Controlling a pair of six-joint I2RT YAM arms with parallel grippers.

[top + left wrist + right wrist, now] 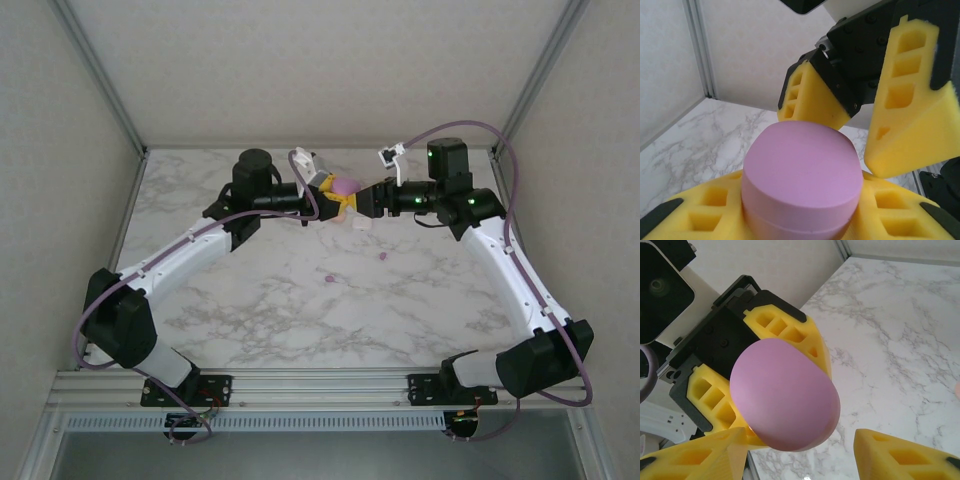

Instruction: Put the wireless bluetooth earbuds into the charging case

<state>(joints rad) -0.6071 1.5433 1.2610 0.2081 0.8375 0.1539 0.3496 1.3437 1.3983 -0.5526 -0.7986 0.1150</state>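
Left gripper (336, 197) pinches the shut pink charging case (802, 180) at frame centre, right gripper (850, 142) spread beside it; prying could twist it loose.

Between the left gripper's (801, 215) jaws, the charging case (802, 165) is a plain matte pink-lilac. The fingers (700, 215) of that gripper and of the right gripper (800, 455) are bright yellow foam on black mounts. Below the jaws, the table (300, 310) is white marble with grey veins, dotted with tiny purplish earbuds (327, 279).
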